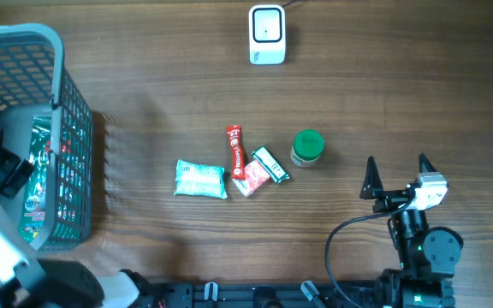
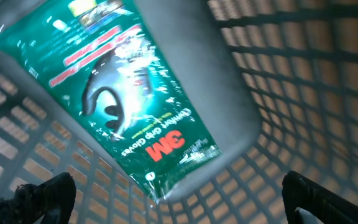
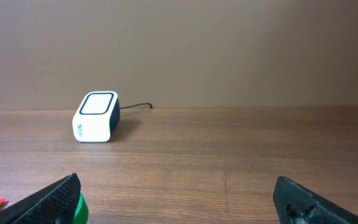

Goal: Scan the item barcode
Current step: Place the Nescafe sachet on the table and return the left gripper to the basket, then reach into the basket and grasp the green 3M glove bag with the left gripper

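Over on the left stands a grey mesh basket (image 1: 74, 111), and the only thing I can make out inside it is a green glove packet (image 2: 123, 93), lying flat on the bottom. The left tool (image 2: 182, 193) hangs well above that packet, its fingers spread wide and gripping nothing. Whether the packet has been scanned and dropped there or is waiting to be lifted out, I can't tell from here.

Moving right, five loose items lie on the bare counter (image 1: 144, 68) (none in any container):
- a pale teal pouch (image 1: 200, 180)
- a red stick sachet (image 1: 234, 147)
- a small red-and-white packet (image 1: 251, 178) touching the sachet's near end
- a little green-and-black box (image 1: 270, 164) right against that packet
- a green-lidded jar (image 1: 307, 147) just beside the box

The white scanner (image 1: 267, 34) sits at the far edge, well apart from all of them, with nothing held in front of it.

At the near right, the right tool (image 1: 397, 167) hovers well above the wood, its fingers wide apart and empty.

By my reckoning most of the job remains, since every item on the counter has yet to be picked up and shown to the scanner.
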